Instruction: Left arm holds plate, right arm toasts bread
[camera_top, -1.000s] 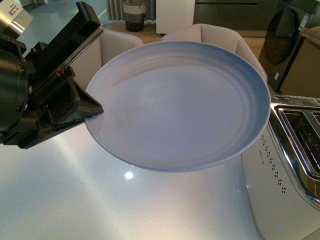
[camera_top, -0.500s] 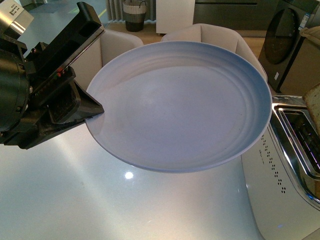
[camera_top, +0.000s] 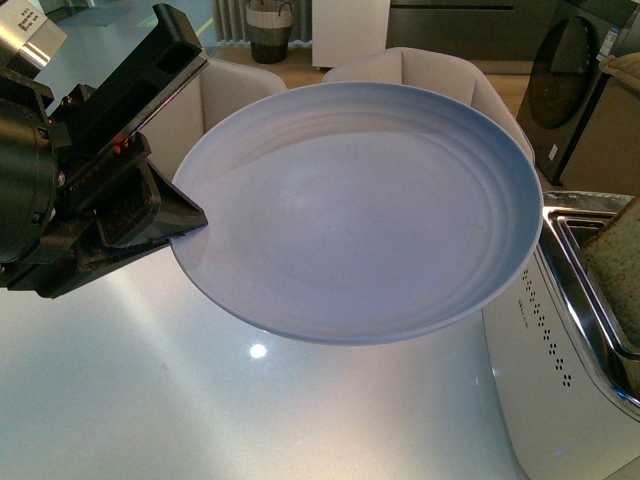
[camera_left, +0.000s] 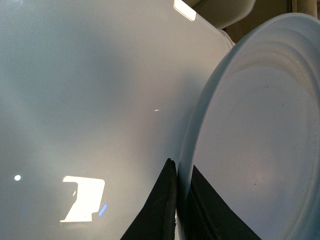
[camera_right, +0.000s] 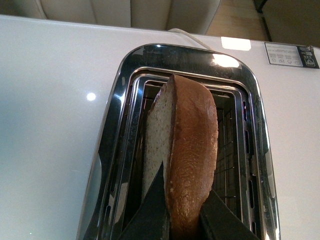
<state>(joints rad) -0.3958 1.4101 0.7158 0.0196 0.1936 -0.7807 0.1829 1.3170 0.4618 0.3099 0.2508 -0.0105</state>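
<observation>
My left gripper (camera_top: 185, 225) is a bulky black gripper at the left of the front view, shut on the left rim of the pale blue-grey plate (camera_top: 360, 210) and holding it tilted above the table. In the left wrist view the two black jaws pinch the plate rim (camera_left: 186, 150). The plate is bare. My right gripper (camera_right: 182, 210) is shut on the bread (camera_right: 187, 150), a brown-crusted slice held on edge right above the toaster's slots (camera_right: 230, 150). In the front view the bread (camera_top: 618, 265) shows at the right edge over the toaster (camera_top: 570, 380); the right gripper itself is out of that view.
The chrome-topped white toaster stands on the glossy pale table (camera_top: 120, 400) at the right, just under the plate's right rim. Pale chairs (camera_top: 440, 75) stand behind the table, and a dark appliance (camera_top: 570, 80) at the far right.
The bread has come into the front view from the right edge and moved lower and further left over the toaster. The left gripper and plate have stayed still.
</observation>
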